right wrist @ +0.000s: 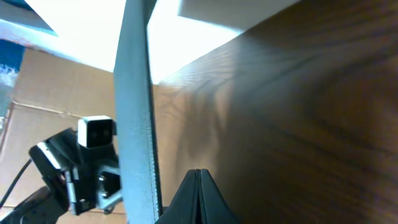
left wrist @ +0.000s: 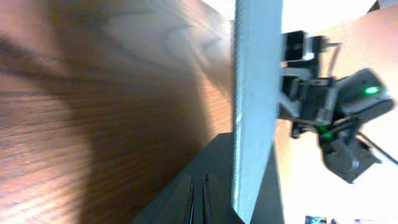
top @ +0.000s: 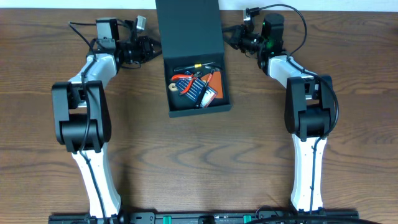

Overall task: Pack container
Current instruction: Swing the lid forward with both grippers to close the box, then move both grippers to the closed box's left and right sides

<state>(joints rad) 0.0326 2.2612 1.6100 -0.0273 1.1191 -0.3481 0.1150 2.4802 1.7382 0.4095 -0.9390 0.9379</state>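
Observation:
The container [top: 200, 110], a dark square box, stands at the far middle of the table with its lid [top: 188, 26] raised. Inside lie red-handled pliers [top: 184, 79] and other small blue and orange tools [top: 205, 90]. My left gripper [top: 155, 50] is shut at the lid's left edge. My right gripper [top: 227, 36] is shut at the lid's right edge. In the left wrist view the lid's edge [left wrist: 255, 106] is a pale upright band right of my shut fingers [left wrist: 199, 202]. In the right wrist view the lid's edge [right wrist: 135, 112] stands left of my shut fingers [right wrist: 199, 190].
The wooden table [top: 199, 162] spreads toward the front. Each wrist view shows the other arm beyond the lid: the right arm [left wrist: 329, 106] and the left arm [right wrist: 81, 162]. Cables [top: 292, 15] loop behind the right arm at the table's far edge.

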